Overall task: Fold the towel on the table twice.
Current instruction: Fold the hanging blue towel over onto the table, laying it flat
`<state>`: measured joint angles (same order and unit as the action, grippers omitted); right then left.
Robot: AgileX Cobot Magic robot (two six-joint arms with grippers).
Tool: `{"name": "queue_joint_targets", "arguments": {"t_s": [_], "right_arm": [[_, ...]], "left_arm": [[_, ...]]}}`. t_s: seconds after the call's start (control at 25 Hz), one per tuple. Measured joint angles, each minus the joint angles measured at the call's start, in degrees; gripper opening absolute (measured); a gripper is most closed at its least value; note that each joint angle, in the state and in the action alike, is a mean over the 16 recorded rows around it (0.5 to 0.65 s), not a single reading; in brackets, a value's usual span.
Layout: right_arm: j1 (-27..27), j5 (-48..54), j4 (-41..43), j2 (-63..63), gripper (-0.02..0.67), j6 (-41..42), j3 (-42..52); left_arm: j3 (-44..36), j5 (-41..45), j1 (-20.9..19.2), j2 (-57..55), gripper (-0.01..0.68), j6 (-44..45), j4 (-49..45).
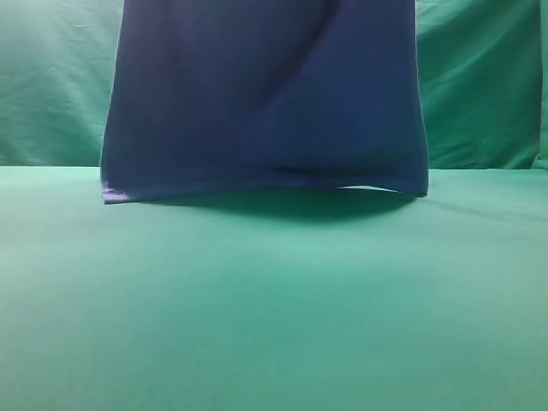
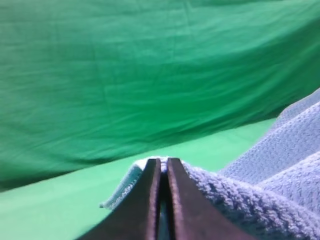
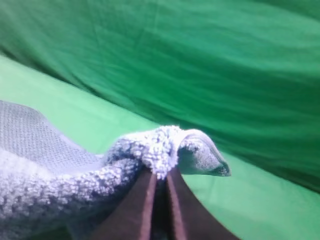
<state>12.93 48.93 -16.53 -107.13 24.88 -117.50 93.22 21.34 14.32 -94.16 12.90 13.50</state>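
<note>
Your left gripper point(image 2: 163, 162) has its jaws pressed together, pinching the towel point(image 1: 265, 94) by a corner that bulges over the tips. Your right gripper point(image 3: 159, 175) pinches the other corner likewise. Both are raised; the towel hangs as a sheet, its hem just above the table point(image 1: 274, 308).

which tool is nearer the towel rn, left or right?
Neither: both are on it. Left tool is shut on one towel corner, right tool shut on another; the towel hangs over the table.
</note>
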Motion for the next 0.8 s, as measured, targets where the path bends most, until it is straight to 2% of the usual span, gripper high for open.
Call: {"name": "queue_joint_targets", "arguments": {"t_s": [0.28, 0.8], "right_arm": [[0.0, 3.4, 3.2, 6.8, 0.000, -1.8, 9.4], [0.0, 3.2, 2.7, 22.0, 0.000, -3.0, 27.1]], "left_arm": [[-5.6, 2.1, 0.0, 4.9, 0.000, -0.2, -1.6], [-15.4, 8.5, 0.0, 15.5, 0.000, -2.1, -1.5]]}}
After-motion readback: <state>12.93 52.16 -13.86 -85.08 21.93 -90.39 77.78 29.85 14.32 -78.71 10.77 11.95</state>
